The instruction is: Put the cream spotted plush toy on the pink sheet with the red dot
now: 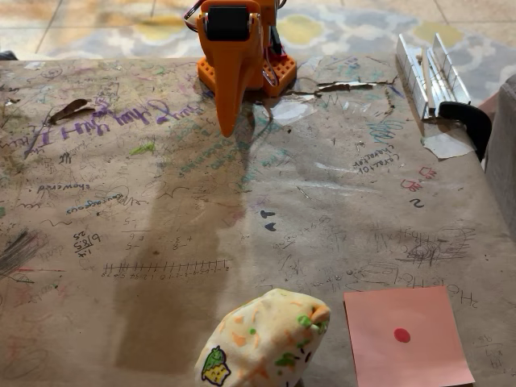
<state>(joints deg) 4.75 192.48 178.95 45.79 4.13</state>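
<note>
Plush toy [264, 339] on table [161, 242], just beside pink sheet [405, 337].

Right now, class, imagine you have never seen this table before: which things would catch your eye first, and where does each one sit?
The bright orange robot arm stands at the top centre, its gripper pointing down at the scribbled brown paper covering the table. At the bottom edge sits the cream spotted plush toy, and just to its right lies the pink sheet with the red dot, apart from the toy.
</note>
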